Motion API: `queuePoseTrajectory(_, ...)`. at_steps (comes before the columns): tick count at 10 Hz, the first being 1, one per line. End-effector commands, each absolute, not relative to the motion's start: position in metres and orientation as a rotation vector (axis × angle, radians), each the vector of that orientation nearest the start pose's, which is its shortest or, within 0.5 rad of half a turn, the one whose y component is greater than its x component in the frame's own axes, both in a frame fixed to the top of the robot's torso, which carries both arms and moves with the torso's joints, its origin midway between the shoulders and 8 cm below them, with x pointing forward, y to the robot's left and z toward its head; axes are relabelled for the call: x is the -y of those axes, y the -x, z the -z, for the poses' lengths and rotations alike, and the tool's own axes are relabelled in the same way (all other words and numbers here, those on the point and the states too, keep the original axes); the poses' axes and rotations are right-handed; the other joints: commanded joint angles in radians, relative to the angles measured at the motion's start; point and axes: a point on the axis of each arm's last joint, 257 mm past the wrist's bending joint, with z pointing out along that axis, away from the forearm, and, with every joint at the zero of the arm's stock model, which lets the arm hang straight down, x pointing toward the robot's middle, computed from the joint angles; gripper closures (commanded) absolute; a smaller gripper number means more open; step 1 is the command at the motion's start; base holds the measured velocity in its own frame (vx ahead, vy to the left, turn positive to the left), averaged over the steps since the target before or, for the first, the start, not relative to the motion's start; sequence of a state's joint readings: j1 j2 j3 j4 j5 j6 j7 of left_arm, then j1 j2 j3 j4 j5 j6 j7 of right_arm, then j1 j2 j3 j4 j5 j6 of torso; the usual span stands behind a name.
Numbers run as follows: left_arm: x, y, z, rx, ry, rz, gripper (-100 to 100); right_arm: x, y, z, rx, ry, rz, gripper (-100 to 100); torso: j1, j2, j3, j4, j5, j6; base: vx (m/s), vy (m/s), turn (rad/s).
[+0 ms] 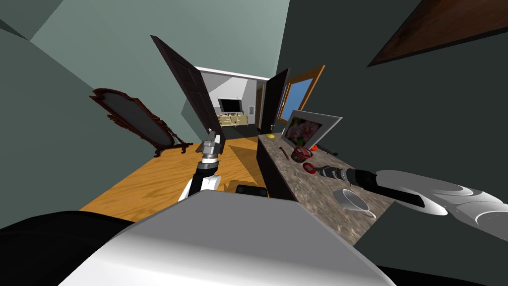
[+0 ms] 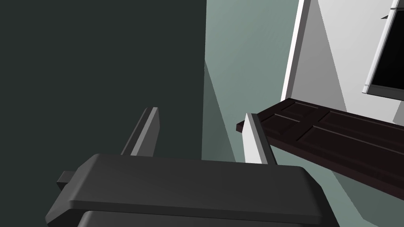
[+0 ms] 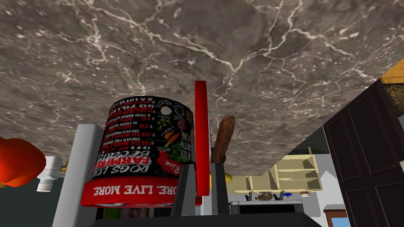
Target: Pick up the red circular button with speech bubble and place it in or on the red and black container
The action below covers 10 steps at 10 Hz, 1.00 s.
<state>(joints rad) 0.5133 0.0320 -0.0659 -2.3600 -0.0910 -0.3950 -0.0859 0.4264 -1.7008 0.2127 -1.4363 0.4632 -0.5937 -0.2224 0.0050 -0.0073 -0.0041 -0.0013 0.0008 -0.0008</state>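
Right wrist view shows the red button (image 3: 202,138) from its thin edge, standing up between the two fingers of the right gripper (image 3: 202,169). The fingers press on its flat sides, so the gripper is closed narrow around it. Just beside the button is the red and black container (image 3: 142,153), a round tub covered in writing that looks upside down here. The words "LIVE MORE." can be read on its red band, and "DOGS LO", "FARMFR" and "Rice" on the black part. The smaller lines are too tiny to read. A brown stick (image 3: 223,136) lies past the button on the marble counter (image 3: 256,47). An orange-red thing (image 3: 17,161) sits on the other side of the container. In the head view the container is small and its writing cannot be read, but the whole place can be seen. The right arm is stretched out long and low over the counter, with its hand at the button, close to the container. A picture frame (image 1: 310,128) with pink flowers leans behind the container. A white cup (image 1: 353,201) stands beside the forearm, nearer the robot. Whether the button touches the counter cannot be told. The left gripper (image 1: 212,139) is held up over the wooden floor (image 1: 149,178) near a dark door (image 1: 191,84). The left wrist view shows its fingers wide apart.
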Motion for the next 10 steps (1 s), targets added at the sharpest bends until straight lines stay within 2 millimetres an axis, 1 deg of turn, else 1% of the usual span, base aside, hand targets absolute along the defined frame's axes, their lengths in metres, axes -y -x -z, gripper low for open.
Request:
queuePoseTrajectory(1, -0.246, -0.348, -0.034, -0.735, 0.581, 1.214, 0, 0.547, -0.355, 0.214, -2.406, 0.468, -0.148, 100, 0.000, 0.000, 0.000, 0.000, 0.000, 0.000, 0.058, 0.022, 0.031)
queuePoseTrajectory(2, -0.246, -0.348, -0.034, -0.735, 0.581, 1.214, 0, 0.549, -0.358, 0.207, -2.405, 0.472, -0.150, 100, 0.000, 0.001, 0.001, 0.000, 0.000, 0.000, 0.056, 0.022, 0.026)
queuePoseTrajectory(3, -0.246, -0.348, -0.034, -0.735, 0.581, 1.214, 0, 0.549, -0.358, 0.207, -2.405, 0.472, -0.150, 100, 0.000, 0.002, 0.001, 0.000, 0.000, 0.000, 0.039, 0.015, 0.013)
queuePoseTrajectory(8, -0.246, -0.348, -0.034, -0.735, 0.581, 1.214, 0, 0.558, -0.371, 0.169, -2.395, 0.479, -0.155, 100, 0.000, 0.003, 0.002, 0.001, 0.000, 0.000, 0.044, 0.023, 0.027)
queuePoseTrajectory(10, -0.246, -0.348, -0.034, -0.735, 0.581, 1.214, 0, 0.566, -0.378, 0.143, -2.388, 0.463, -0.156, 100, 0.000, 0.004, 0.002, 0.001, 0.001, -0.001, 0.037, 0.020, 0.066)
